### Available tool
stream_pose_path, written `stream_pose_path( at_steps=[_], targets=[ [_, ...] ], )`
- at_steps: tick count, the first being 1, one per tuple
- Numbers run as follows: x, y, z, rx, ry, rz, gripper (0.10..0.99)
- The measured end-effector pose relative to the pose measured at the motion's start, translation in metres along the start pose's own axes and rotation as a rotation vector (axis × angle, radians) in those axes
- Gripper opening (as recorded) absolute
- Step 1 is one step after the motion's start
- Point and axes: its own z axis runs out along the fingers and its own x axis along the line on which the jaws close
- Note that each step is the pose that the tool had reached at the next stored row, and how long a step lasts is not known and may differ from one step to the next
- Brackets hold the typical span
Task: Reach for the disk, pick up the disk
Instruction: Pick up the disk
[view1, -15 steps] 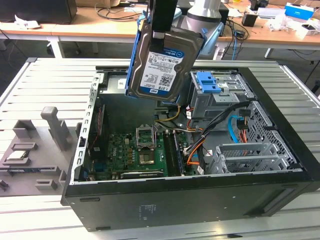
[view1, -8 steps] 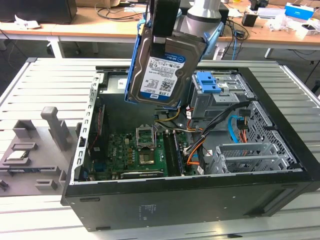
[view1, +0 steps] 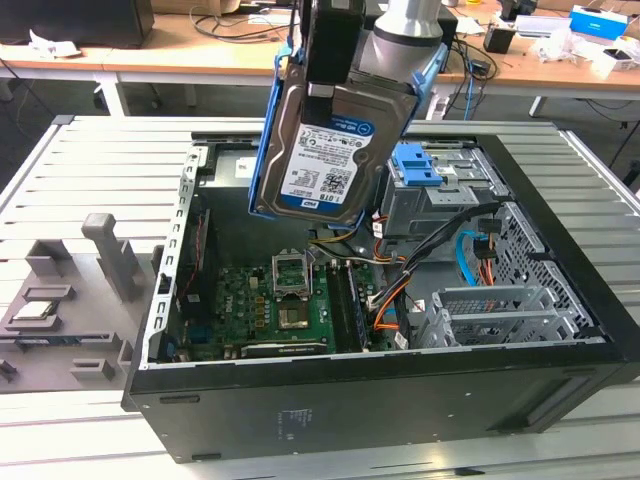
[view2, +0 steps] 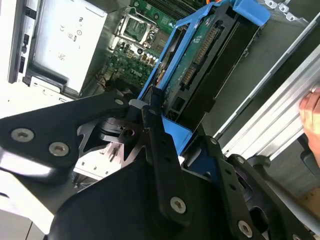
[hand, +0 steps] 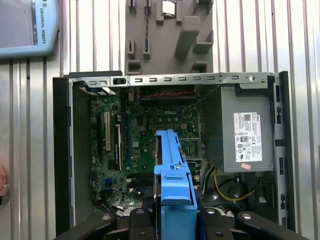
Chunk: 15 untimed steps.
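Observation:
The disk, a silver-grey hard drive with a white-and-blue label and blue side rails, hangs tilted in the air above the open computer case. My gripper is shut on its upper end, black fingers clamping it from both sides. In the second wrist view the disk extends away from the gripper, its circuit-board side showing. In the first wrist view the disk's blue rail stands edge-on over the motherboard, held in the gripper.
Below lie the motherboard, drive cage and a blue latch piece. The power supply fills one corner. A grey fixture with a processor chip sits at the exterior view's left. A person's hand rests near the case.

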Motion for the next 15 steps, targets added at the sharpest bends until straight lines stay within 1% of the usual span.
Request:
stream_pose_path(
  at_steps=[2,5,9,11,15],
  targets=[
    [0.0032,-0.0001,0.0,0.0,0.0,0.0,0.373],
    [0.0104,-0.0003,0.0,0.0,0.0,0.0,0.373],
    [0.0166,-0.0004,0.0,0.0,0.0001,0.0,0.373],
    [0.0221,-0.0006,0.0001,0.0,0.0,0.0,0.373],
    [0.028,-0.0007,0.0001,0.0,0.0001,0.0,0.373]
  ],
)
